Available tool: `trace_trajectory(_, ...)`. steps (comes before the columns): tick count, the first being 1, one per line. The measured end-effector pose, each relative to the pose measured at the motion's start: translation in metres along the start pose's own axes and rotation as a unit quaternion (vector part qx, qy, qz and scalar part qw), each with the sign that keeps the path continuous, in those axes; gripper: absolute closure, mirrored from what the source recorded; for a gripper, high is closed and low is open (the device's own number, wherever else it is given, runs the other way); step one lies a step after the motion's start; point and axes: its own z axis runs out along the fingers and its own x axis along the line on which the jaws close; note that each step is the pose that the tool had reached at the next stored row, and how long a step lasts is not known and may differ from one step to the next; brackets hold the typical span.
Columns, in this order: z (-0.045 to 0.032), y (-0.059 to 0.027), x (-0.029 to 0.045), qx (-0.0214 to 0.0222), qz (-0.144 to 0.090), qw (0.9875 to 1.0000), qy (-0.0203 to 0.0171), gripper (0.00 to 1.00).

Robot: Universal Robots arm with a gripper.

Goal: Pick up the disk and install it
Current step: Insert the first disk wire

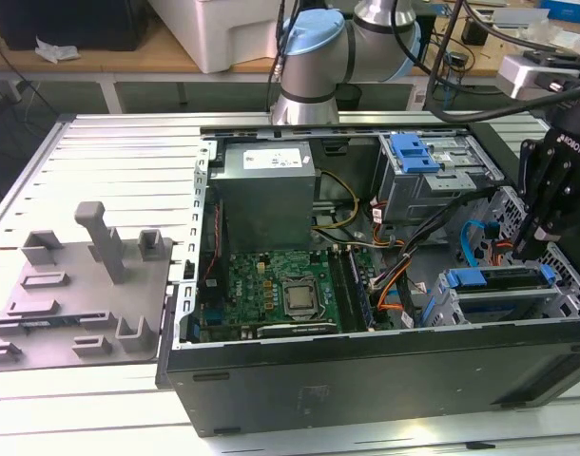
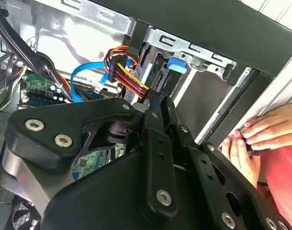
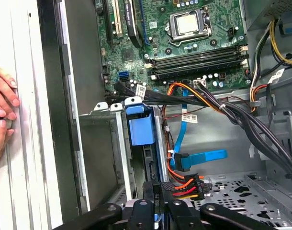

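The disk (image 1: 499, 293), a silver drive in a blue bracket, sits edge-up in the drive cage at the exterior view's right end of the open computer case (image 1: 271, 370). My black gripper (image 1: 526, 249) reaches down onto that end of the cage. In the first wrist view its two fingers (image 3: 151, 191) stand close together, pinching the thin edge of the disk (image 3: 149, 163) behind the blue bracket tab (image 3: 140, 128). In the second wrist view the gripper (image 2: 158, 101) points at the same slot, with the blue tab (image 2: 177, 64) just beyond it.
Orange, red and blue cables (image 3: 203, 156) run right beside the slot. A person's two hands are over the slatted table, away from the case, also in the second wrist view. Motherboard (image 1: 271, 290), grey power supply (image 1: 266, 185), a second blue-tabbed cage (image 1: 415, 152) and a grey fixture (image 1: 81, 285) lie around.
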Motion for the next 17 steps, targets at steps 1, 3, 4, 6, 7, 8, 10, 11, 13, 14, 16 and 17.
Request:
trace_trajectory(1, 0.0001, 0.0, 0.0, 0.0006, -0.003, 1.0, 0.0001, 0.82)
trace_trajectory(3, 0.0006, 0.0001, -0.0001, 0.0032, -0.018, 0.9998, 0.0005, 0.82)
trace_trajectory(4, 0.0009, 0.0, -0.0001, 0.0052, -0.028, 0.9996, 0.0009, 0.82)
trace_trajectory(6, 0.0016, -0.0001, -0.0003, 0.0092, -0.051, 0.9987, 0.0017, 0.82)
trace_trajectory(7, 0.0023, -0.0001, -0.0005, 0.0113, -0.062, 0.998, 0.0021, 0.82)
trace_trajectory(8, 0.0028, -0.0001, -0.0006, 0.0125, -0.069, 0.9975, 0.0024, 0.82)
trace_trajectory(10, 0.0032, 0.0, -0.0006, 0.0136, -0.075, 0.9971, 0.0025, 0.82)
trace_trajectory(11, 0.0032, 0.0, -0.0006, 0.0136, -0.075, 0.9971, 0.0025, 0.82)
trace_trajectory(13, 0.0033, 0.0001, -0.0006, 0.0136, -0.075, 0.9971, 0.0025, 0.82)
trace_trajectory(14, 0.0033, 0.0001, -0.0006, 0.0136, -0.075, 0.9971, 0.0025, 0.82)
trace_trajectory(16, 0.0037, 0.0001, -0.0007, 0.0136, -0.075, 0.9971, 0.0024, 0.82)
trace_trajectory(17, 0.0039, 0.0001, -0.0007, 0.0136, -0.075, 0.9971, 0.0022, 0.82)
